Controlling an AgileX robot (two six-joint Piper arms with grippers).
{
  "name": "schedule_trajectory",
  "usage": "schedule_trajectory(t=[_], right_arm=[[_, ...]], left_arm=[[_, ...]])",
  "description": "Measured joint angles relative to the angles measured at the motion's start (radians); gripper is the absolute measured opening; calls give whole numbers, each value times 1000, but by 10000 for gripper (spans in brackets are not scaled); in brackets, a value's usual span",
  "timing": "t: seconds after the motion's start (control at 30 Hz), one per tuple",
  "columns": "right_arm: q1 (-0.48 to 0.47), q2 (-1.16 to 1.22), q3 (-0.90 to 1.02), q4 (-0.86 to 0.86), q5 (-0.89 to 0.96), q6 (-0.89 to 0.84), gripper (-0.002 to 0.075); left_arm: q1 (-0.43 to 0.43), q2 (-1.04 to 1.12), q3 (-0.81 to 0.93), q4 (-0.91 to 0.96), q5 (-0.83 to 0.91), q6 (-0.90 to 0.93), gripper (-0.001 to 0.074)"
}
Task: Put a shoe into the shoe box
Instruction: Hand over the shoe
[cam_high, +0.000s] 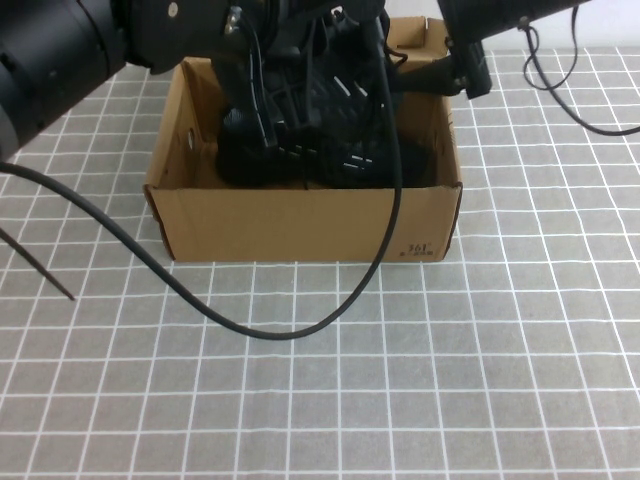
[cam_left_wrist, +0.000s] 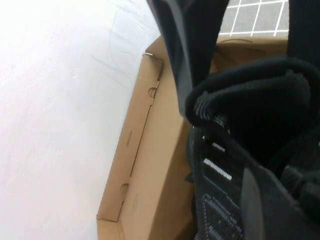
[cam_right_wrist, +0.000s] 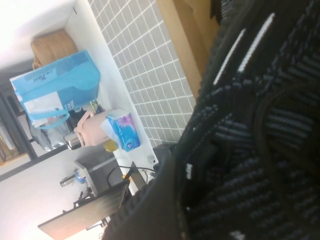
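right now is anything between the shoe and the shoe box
Nothing visible. The shoe is still held above the shoe box, beside another black shoe. The right gripper hovers over the box beside it; its grip is unclear. The left gripper is shut, over the box's left half.

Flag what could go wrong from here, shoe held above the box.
1. The left end effector is shut on a shoe inside the box; lifting away now could drag it back out.
2. The right end effector, high up beside the held shoe, may snag it.
3. A cable drapes over the front wall and could tug the box.
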Motion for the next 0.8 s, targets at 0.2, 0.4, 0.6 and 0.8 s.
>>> schedule_trajectory(t=[0.2,0.4,0.6,0.8], right_arm=[[16,17,0,52,-6,0,674],[28,25,0,75,-10,0,672],[32,28,0,75,-18,0,606],[33,28,0,75,-19,-14,414]], left_arm=[[0,0,0,0,10,9,31],[0,0,0,1,14,9,31],[0,0,0,2,17,9,31],[0,0,0,5,15,11,31]])
